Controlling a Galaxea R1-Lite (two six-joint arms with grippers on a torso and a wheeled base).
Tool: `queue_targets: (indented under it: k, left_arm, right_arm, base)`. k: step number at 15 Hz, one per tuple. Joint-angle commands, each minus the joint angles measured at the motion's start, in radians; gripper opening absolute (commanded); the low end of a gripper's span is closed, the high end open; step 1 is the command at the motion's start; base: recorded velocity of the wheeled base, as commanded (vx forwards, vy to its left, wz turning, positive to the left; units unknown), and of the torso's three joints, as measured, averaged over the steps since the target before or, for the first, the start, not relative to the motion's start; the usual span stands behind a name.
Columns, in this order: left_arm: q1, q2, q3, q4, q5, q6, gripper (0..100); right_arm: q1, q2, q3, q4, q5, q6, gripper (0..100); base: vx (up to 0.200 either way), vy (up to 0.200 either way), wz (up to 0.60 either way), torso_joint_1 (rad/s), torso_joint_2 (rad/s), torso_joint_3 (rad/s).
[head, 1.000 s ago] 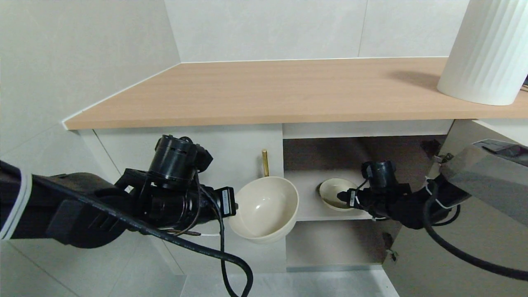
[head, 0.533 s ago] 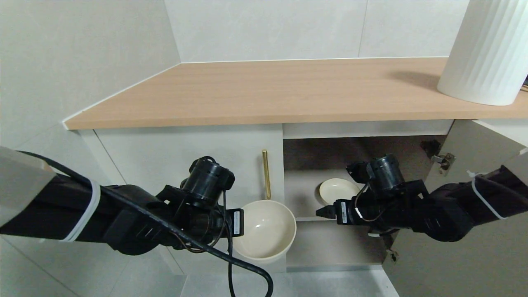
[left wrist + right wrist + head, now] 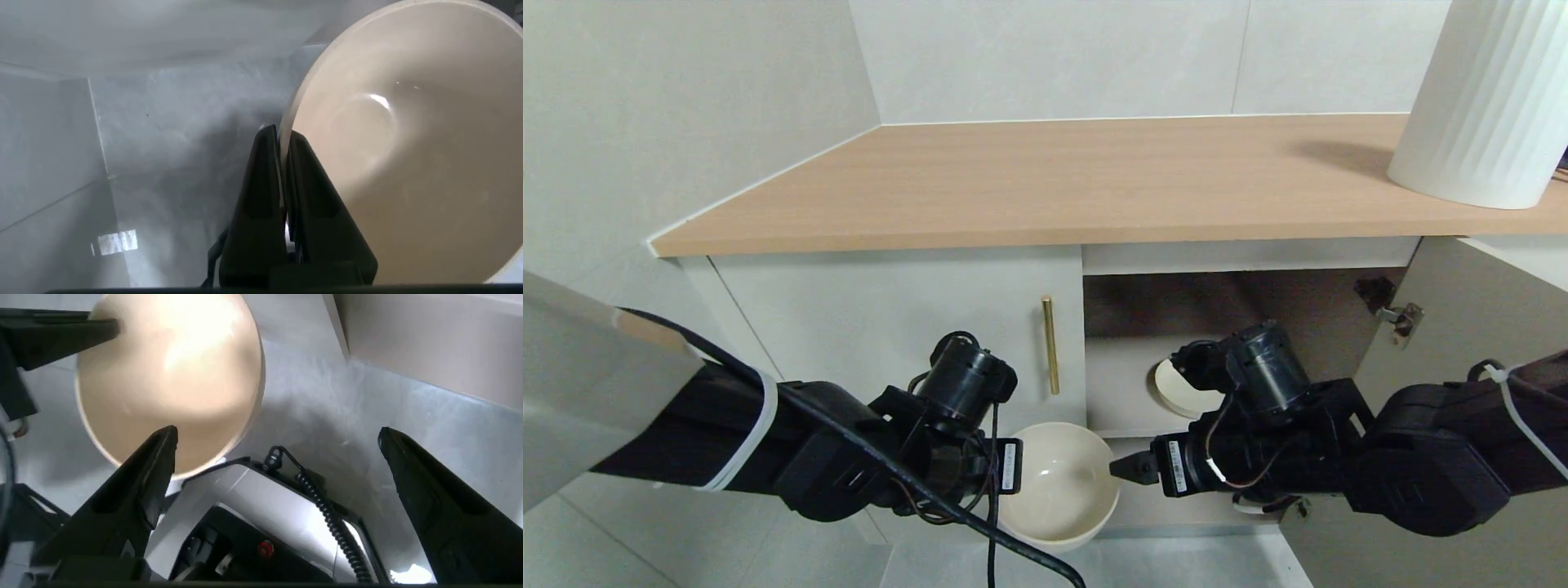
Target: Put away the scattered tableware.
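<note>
Apparently one small dish (image 3: 1176, 394) already lies on the shelf (image 3: 1116, 396) of the open cabinet, so that part looks done. The left gripper (image 3: 1006, 465) has its fingers closed on the rim of the cream bowl (image 3: 1058, 486), low before the cabinet. The right gripper (image 3: 1125, 471), fingers spread and empty, is just beside it. The bowl is not yet stored.

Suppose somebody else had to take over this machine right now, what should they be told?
Left gripper: shut on the rim of the cream bowl, held low before the open cabinet.
Right gripper: open, empty, close beside the bowl's rim.
Done: a small cream dish lies on the cabinet shelf.
Left: set the bowl inside the cabinet, then probably close its door.
</note>
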Motion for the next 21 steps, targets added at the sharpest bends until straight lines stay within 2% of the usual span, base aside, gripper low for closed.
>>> queue_targets:
  k: [1, 5, 14, 15, 21]
  left_arm:
    - [-0.01, -0.002, 0.0, -0.001, 0.002, 0.0, 0]
    - [-0.033, -0.016, 0.005, -0.003, 0.045, 0.0, 0]
    - [-0.056, -0.035, 0.012, 0.0, 0.045, 0.0, 0]
    - [-0.056, -0.035, 0.012, -0.001, 0.045, 0.0, 0]
    - [-0.058, -0.044, 0.012, 0.0, 0.046, 0.0, 0]
  right_arm:
    - [0.012, 0.029, -0.002, -0.001, -0.006, 0.0, 100]
    - [0.02, 0.075, -0.008, -0.009, -0.041, 0.0, 100]
    - [0.02, 0.101, -0.025, -0.01, -0.053, 0.004, 100]
    - [0.02, 0.104, -0.027, -0.01, -0.053, 0.004, 0]
    - [0.02, 0.103, -0.025, -0.015, -0.053, 0.01, 0]
  base:
    - [0.0, 0.0, 0.0, 0.0, 0.0, 0.0]
    - [0.0, 0.0, 0.0, 0.0, 0.0, 0.0]
    - [0.0, 0.0, 0.0, 0.0, 0.0, 0.0]
    - [0.0, 0.0, 0.0, 0.0, 0.0, 0.0]
    - [0.0, 0.0, 0.0, 0.0, 0.0, 0.0]
